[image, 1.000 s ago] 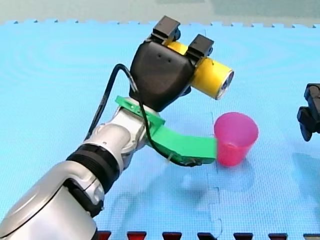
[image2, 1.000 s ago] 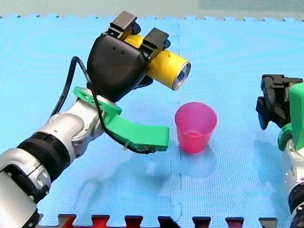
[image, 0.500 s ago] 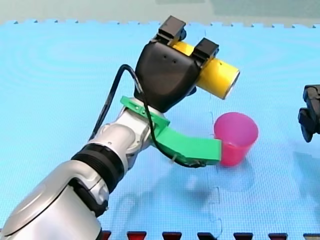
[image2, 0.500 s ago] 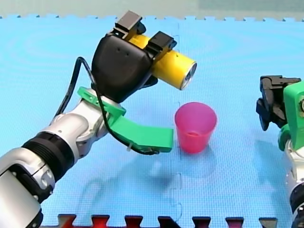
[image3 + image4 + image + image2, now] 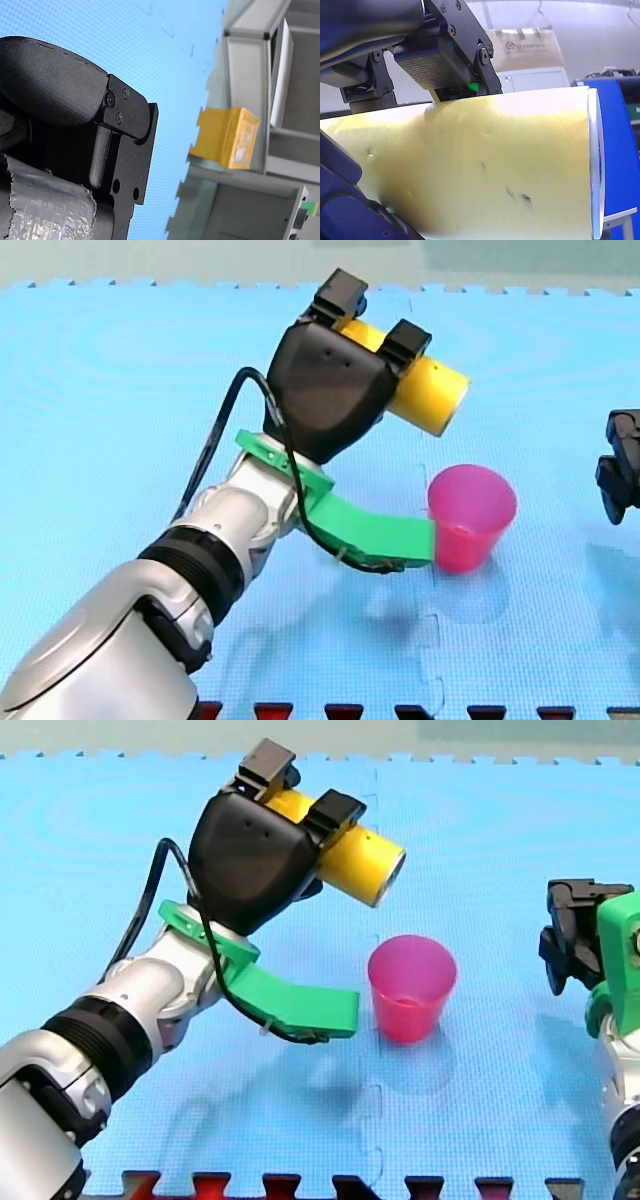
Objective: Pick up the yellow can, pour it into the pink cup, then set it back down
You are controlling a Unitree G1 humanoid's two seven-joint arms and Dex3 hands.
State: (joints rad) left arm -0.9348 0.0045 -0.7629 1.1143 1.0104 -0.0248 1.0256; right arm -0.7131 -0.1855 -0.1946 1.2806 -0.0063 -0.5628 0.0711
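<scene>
Aloft, left robot hand grips yellow can, right robot hand near pink cup

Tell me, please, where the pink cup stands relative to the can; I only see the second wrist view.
Observer: The pink cup stands upright on the blue mat, lower than the yellow can's free end and slightly toward the robot's right.
Operator: Which hand has the can?
Observer: The left hand grips it, clear of the mat and lying nearly sideways.
Operator: Where is the other hand?
Observer: The right hand is at the mat's right side, apart from the cup.
</scene>
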